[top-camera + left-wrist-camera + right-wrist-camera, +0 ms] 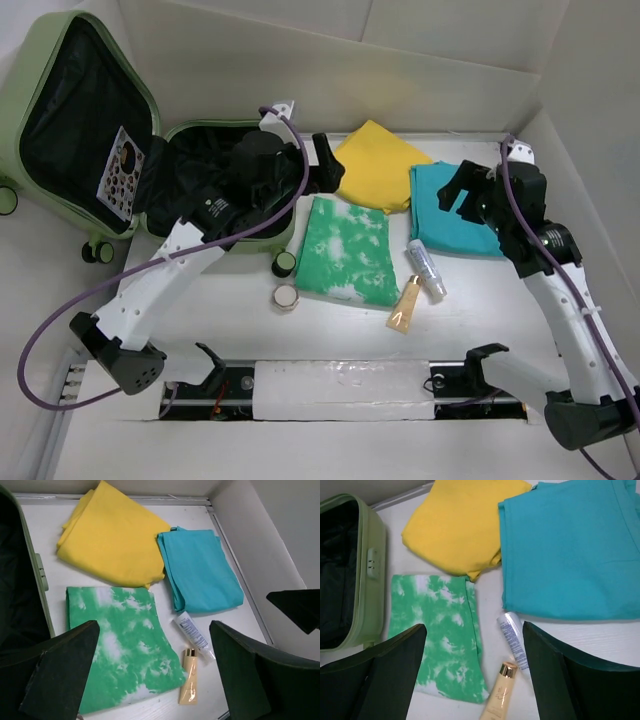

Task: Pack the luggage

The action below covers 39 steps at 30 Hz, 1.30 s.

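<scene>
The luggage (70, 110) lies open at the far left, lid tipped back, black lining showing. The left arm stretches from its near-left base slantwise to the case. The left gripper (255, 170) hangs over the right edge of the case's lower half, jaws spread and holding nothing, looking down on a green cloth (350, 250). Farther right, the right arm rises from its near-right base and bends at the elbow. The right gripper (470, 195) is above a teal cloth (450, 215), jaws wide and empty, well apart from the luggage.
</scene>
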Available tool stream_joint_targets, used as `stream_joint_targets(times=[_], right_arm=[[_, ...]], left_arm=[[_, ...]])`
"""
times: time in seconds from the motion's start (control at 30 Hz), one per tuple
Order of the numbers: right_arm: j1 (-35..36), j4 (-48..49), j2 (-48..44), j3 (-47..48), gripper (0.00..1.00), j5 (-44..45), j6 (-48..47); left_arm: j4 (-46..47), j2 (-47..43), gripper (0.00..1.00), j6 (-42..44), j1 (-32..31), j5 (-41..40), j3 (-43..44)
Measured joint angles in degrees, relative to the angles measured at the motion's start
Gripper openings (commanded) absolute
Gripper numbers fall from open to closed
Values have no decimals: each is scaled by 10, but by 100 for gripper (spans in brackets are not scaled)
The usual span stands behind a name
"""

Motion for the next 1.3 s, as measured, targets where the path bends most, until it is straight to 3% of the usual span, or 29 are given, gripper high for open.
stream_joint_targets(times=[0.1,0.17,0.2,0.27,0.37,0.47,0.6,0.73,1.03,1.3], right_arm=[[0,-2,-24,-16,75,0,4],[0,-4,-44,-39,49,0,7],[0,-6,-53,-54,49,0,9],[0,-11,-66,-82,21,1,16],[0,-21,-68,-112,1,-6,26],[0,-28,-66,-128,3,-16,32],[1,-24,-66,-143,43,-31,42],[4,-15,-64,-162,60,-47,45],[19,7,-31,-163,73,-71,39],[20,23,-28,-163,77,-95,25]], left_arm=[[9,-1,94,1,0,15,-16],[12,-7,82,1,0,23,-50],[9,-11,82,0,0,24,-71],[5,-23,68,-3,0,28,-119],[-28,-52,55,-7,0,23,-188],[-71,-89,55,-27,0,1,-243],[-133,-131,60,-80,0,-31,-299],[-169,-137,69,-124,-2,-37,-358],[-181,-44,84,-171,-68,-31,-421],[-141,56,86,-172,-68,-62,-421]])
